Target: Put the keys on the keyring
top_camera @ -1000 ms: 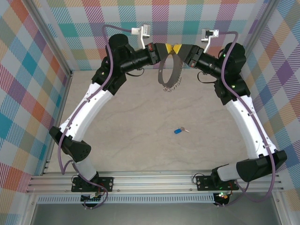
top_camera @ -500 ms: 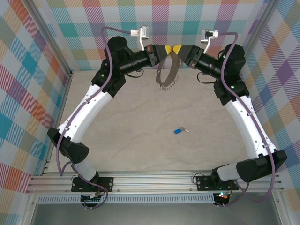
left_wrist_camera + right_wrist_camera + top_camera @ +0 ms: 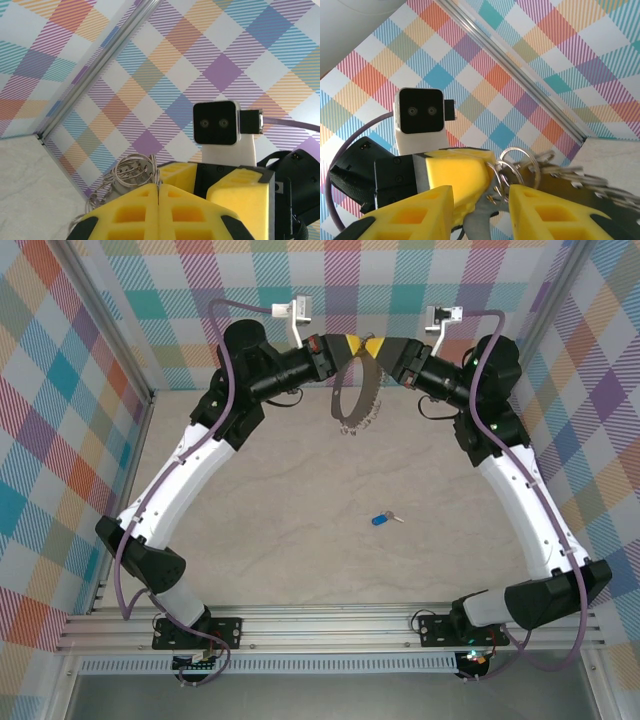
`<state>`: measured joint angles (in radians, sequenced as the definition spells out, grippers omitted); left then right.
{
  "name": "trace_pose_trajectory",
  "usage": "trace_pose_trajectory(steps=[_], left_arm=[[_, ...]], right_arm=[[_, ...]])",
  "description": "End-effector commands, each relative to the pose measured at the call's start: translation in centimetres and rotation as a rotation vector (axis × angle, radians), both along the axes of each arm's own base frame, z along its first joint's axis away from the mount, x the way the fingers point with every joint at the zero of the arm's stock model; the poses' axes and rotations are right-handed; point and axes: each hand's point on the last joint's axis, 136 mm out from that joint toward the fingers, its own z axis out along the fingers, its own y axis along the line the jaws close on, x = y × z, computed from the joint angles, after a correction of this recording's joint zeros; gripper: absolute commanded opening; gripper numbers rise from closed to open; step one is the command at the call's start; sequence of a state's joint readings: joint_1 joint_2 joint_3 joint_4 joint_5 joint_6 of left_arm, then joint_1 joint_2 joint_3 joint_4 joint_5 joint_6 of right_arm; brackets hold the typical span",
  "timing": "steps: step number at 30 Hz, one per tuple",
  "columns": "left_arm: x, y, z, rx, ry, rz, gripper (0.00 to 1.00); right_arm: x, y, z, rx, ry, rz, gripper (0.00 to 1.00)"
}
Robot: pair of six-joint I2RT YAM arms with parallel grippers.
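- Overhead, we see the left gripper (image 3: 347, 344) and the right gripper (image 3: 377, 347) meeting tip to tip, raised above the far side of the table (image 3: 300, 500) and close to the checked wall (image 3: 100, 360).
- From that meeting point the keyring (image 3: 336, 405) hangs in the air, a thin hoop with its small loops (image 3: 358, 425) bunched along the lower rim.
- The key (image 3: 380, 519), blue-headed with a short silver blade pointing right, lies flat on the table. It is well apart from the hoop, nearer the arm bases and between the two arms.
- From the top we get the key's place and the hoop's outline. The wrist views give finger detail that is too small to settle from above.
- In the left wrist view, the left gripper's yellow fingers (image 3: 130, 215) press together along a closed seam, clamped on the keyring. Wire loops stand just past their tips.
- Beyond them sits the right wrist camera (image 3: 216, 123), a white block with a black face and two round lenses. We cannot make out any writing on it.
- In the right wrist view, the right gripper's yellow fingers (image 3: 545, 210) stand a narrow way apart, with loops and a grey metal piece in the gap. We cannot tell whether they pinch anything.
- Facing them is the left wrist camera (image 3: 420, 111), of the same two-lens make.
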<state>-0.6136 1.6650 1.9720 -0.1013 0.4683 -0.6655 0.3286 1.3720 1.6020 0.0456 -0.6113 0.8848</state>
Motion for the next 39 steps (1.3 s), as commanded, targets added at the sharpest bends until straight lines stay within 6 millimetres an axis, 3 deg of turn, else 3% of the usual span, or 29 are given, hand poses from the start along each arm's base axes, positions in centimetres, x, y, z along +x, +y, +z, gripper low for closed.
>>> trace_pose_trajectory(steps=[1,8,23,39], left_arm=[[-2.7,1.3,4.2,-0.066,-0.102,-0.009,0.00],[-2.8,1.1,4.0,-0.064,-0.099,-0.019,0.00],[-2.5,0.6,3.5,-0.059,-0.085,-0.040,0.00],[-1.9,0.2,2.3,-0.024,-0.058,-0.037,0.00]], right_arm=[[-0.5,-1.1,-0.2,-0.010,0.004,-0.052,0.35],[-0.5,-1.0,-0.3,-0.001,0.014,-0.044,0.35],[-0.2,0.7,1.9,0.019,-0.039,0.033,0.38],[-0.9,2.1,2.0,0.008,-0.050,0.070,0.30]])
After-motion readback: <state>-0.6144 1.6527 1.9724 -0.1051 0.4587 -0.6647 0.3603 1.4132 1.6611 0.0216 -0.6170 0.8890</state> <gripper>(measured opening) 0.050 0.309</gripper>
